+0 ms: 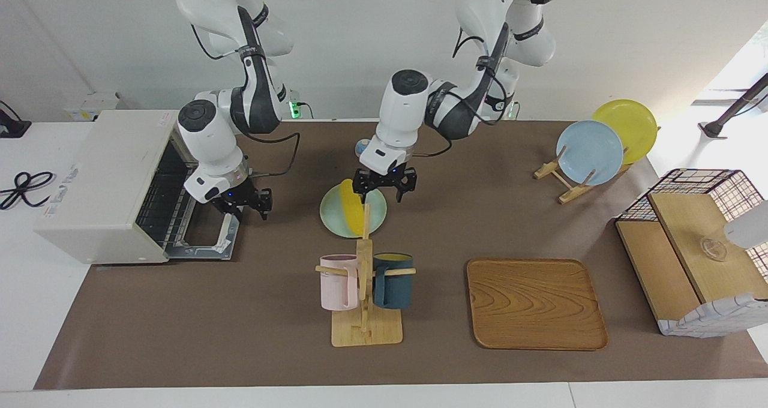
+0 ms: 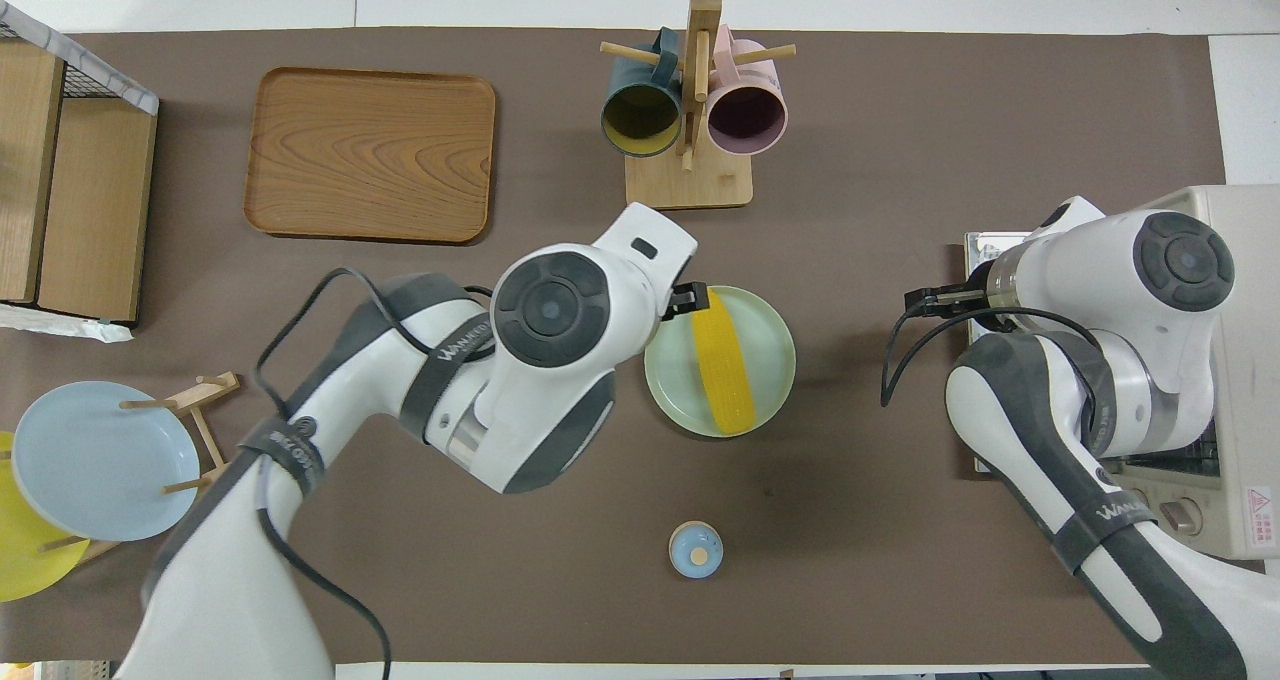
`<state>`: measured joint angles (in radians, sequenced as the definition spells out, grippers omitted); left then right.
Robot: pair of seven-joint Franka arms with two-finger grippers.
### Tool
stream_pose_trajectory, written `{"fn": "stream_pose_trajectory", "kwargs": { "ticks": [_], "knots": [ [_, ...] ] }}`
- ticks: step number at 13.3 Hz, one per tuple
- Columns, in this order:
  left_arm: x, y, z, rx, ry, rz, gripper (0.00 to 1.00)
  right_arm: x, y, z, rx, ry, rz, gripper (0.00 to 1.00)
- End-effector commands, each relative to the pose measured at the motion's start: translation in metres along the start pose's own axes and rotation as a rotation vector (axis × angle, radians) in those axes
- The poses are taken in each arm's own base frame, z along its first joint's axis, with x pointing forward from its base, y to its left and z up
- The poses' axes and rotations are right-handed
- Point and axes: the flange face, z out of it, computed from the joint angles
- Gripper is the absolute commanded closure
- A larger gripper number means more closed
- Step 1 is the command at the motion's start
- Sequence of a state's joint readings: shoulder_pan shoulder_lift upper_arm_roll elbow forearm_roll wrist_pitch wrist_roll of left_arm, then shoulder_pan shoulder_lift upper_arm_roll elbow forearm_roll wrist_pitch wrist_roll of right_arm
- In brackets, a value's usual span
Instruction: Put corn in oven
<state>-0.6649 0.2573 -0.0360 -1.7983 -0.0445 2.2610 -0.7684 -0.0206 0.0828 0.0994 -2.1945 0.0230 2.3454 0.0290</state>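
A: Where is the corn (image 2: pixel 722 374)?

B: It lies on the green plate (image 2: pixel 771 332) in the middle of the table, reaching almost from rim to rim. Nothing grips it.

A: And the left gripper (image 1: pixel 384 182)?

B: It hangs low over the plate's edge, on the side toward the left arm's end of the table, with its fingers spread apart and nothing between them. From above, the arm's wrist hides most of it; only a black fingertip shows beside the cob's farther end.

A: The oven (image 1: pixel 102 180)?

B: It stands at the right arm's end of the table, its door (image 1: pixel 207 240) folded down flat and the wire rack inside showing. The corn is well apart from it.

A: The right gripper (image 1: pixel 252 202)?

B: Just above the open door, in front of the oven's mouth, fingers parted and empty.

A: What else is there?

B: A wooden mug stand (image 1: pixel 366 318) with a pink mug (image 1: pixel 338 283) and a dark teal mug (image 1: pixel 394 282) is farther from the robots than the plate. Beside it, toward the left arm's end, lies a wooden tray (image 1: pixel 536 303). A small blue lidded jar (image 2: pixel 695 549) sits nearer to the robots than the plate. At the left arm's end a rack holds a blue plate (image 1: pixel 589 152) and a yellow plate (image 1: pixel 635 126) upright, near a wire-and-wood basket (image 1: pixel 696 246).
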Motion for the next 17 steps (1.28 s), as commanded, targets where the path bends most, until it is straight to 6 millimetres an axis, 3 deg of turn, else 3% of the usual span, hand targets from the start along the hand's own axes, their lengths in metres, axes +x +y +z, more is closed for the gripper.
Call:
{"fn": "stream_pose_trajectory", "kwargs": {
  "ticks": [1, 2, 4, 7, 9, 11, 12, 14, 15, 16, 17],
  "knots": [
    [0.032, -0.044, -0.040, 0.031, -0.012, 0.003, 0.00, 0.001, -0.019, -0.012, 0.016, 0.010, -0.009, 0.00],
    [0.048, -0.060, -0.049, 0.044, -0.021, 0.004, 0.00, 0.010, -0.043, -0.022, 0.024, 0.023, -0.039, 0.00],
    [0.083, -0.105, -0.071, 0.074, -0.043, 0.026, 0.00, 0.015, -0.119, -0.042, 0.039, 0.013, 0.023, 0.00],
    [0.116, -0.174, -0.092, 0.097, -0.065, 0.068, 0.00, 0.017, -0.224, -0.047, 0.069, 0.032, 0.070, 0.00],
    [0.130, -0.216, -0.112, 0.102, -0.062, 0.088, 0.00, 0.002, -0.291, -0.033, 0.080, 0.024, 0.080, 0.00],
    [0.139, -0.259, -0.136, 0.107, -0.054, 0.091, 0.00, 0.007, -0.335, -0.007, 0.061, 0.039, 0.079, 0.00],
    [0.141, -0.281, -0.148, 0.113, -0.059, 0.094, 0.00, -0.002, -0.353, 0.014, 0.037, 0.049, 0.067, 0.00],
    [0.140, -0.317, -0.170, 0.117, -0.073, 0.133, 0.00, -0.014, -0.359, 0.044, 0.014, 0.050, 0.044, 0.00],
    [0.135, -0.324, -0.180, 0.119, -0.086, 0.139, 0.00, -0.016, -0.358, 0.048, 0.003, 0.046, 0.037, 0.00],
    [0.130, -0.329, -0.189, 0.122, -0.096, 0.132, 0.00, -0.017, -0.358, 0.049, -0.008, 0.044, 0.028, 0.08],
    [0.116, -0.328, -0.208, 0.125, -0.115, 0.128, 0.00, -0.027, -0.356, 0.057, -0.019, 0.029, 0.021, 0.27]
  ]
}}
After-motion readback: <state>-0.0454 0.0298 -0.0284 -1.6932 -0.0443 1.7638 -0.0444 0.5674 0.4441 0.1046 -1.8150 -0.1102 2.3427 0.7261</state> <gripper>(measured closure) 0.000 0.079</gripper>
